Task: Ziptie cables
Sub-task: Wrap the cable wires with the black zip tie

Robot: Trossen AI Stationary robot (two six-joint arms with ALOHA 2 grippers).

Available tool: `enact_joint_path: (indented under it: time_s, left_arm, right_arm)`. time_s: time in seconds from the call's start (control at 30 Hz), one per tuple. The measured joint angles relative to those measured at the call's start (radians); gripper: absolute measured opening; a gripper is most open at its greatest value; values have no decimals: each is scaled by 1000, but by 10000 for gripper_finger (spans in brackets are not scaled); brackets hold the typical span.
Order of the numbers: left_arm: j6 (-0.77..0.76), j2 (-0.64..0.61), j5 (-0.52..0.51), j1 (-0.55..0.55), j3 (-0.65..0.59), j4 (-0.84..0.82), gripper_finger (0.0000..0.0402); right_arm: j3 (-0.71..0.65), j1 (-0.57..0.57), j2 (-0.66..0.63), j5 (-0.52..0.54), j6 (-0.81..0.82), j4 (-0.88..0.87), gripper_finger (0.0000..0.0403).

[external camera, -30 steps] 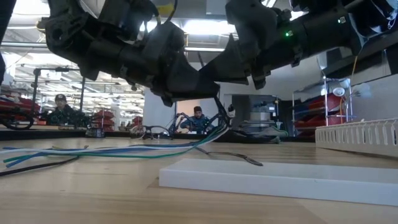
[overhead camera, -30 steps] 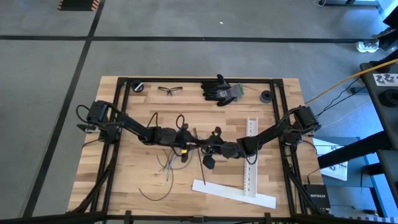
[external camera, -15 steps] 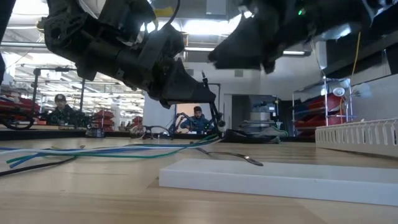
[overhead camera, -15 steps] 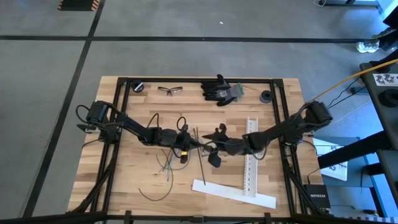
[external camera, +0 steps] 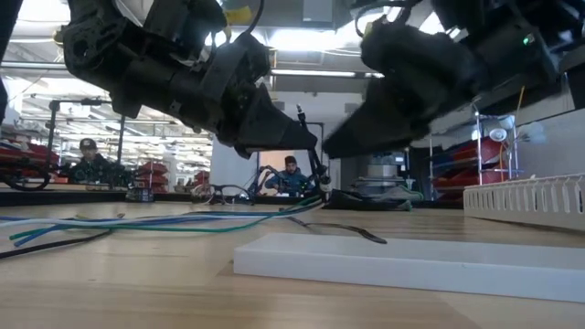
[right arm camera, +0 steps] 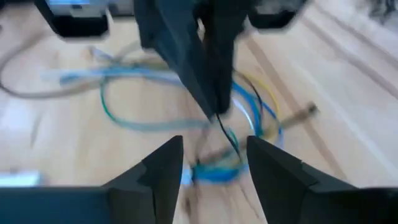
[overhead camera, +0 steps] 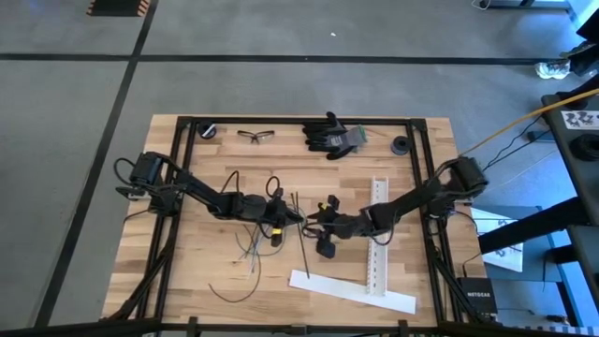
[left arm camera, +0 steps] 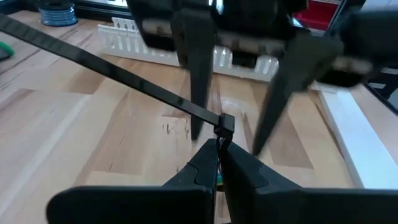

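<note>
The left gripper (left arm camera: pixel 219 163) was pinched shut on a ziptie (left arm camera: pixel 124 78), a thin stiff black strip with a small square head at the fingertips, held above mid-table. The right gripper (right arm camera: pixel 214 163) faced it with fingers spread. The cables (right arm camera: pixel 186 106), limp blue, greenish and yellow wires, lay loosely looped on the table (overhead camera: pixel 215 262) below the two grippers

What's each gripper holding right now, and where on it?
Left gripper is shut on a ziptie, pinching it right at its head end. Right gripper is open, holding nothing, facing the left one over the cables.
</note>
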Motion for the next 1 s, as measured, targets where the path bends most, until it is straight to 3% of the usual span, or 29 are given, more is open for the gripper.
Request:
enact_joint_path:
  time_s: [0.1,0.3,0.6,0.8,1.0]
  left_arm:
    - [-4,0,0,0,0,0,0]
    - [-6,0,0,0,0,-1,0]
    - [15,0,0,0,0,-25,0]
    - [15,0,0,0,0,-26,0]
    - [20,0,0,-8,0,-24,0]
  right_arm:
    - [7,0,65,22,-25,51,159]
    - [16,0,60,44,-36,51,158]
    - [17,-25,-101,75,-46,-29,158]
    - [17,-138,-118,-121,172,-18,158]
    - [20,-197,-85,-252,265,78,158]
